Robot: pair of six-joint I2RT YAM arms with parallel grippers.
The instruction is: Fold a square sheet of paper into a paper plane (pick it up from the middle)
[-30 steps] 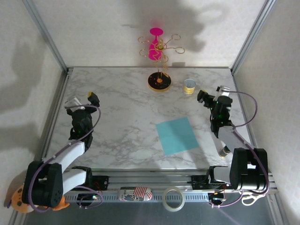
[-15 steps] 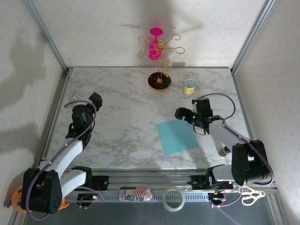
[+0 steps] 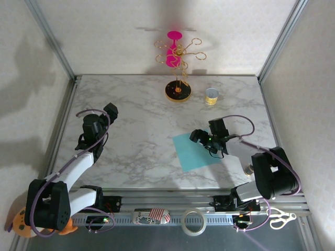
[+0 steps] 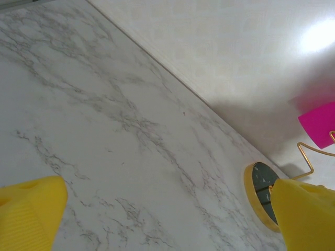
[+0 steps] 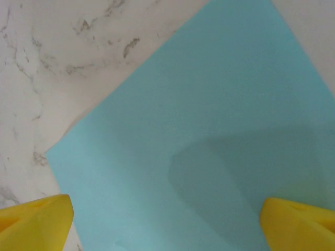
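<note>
Sheet lies flat, unfolded and ungrasped at 4 o'clock on the bench; right claw wide above it, left claw wide.

The thin teal-blue square sheet of paper is seen as matt and smooth. The white tabletop with grey marble veins is smooth, and a soft sheen is given by it. The yellow fingers of the left gripper look like matt plastic, and fine ribs are seen on one. The grey frame posts are of dull metal. The round black stand base is rimmed with shiny golden metal.
</note>
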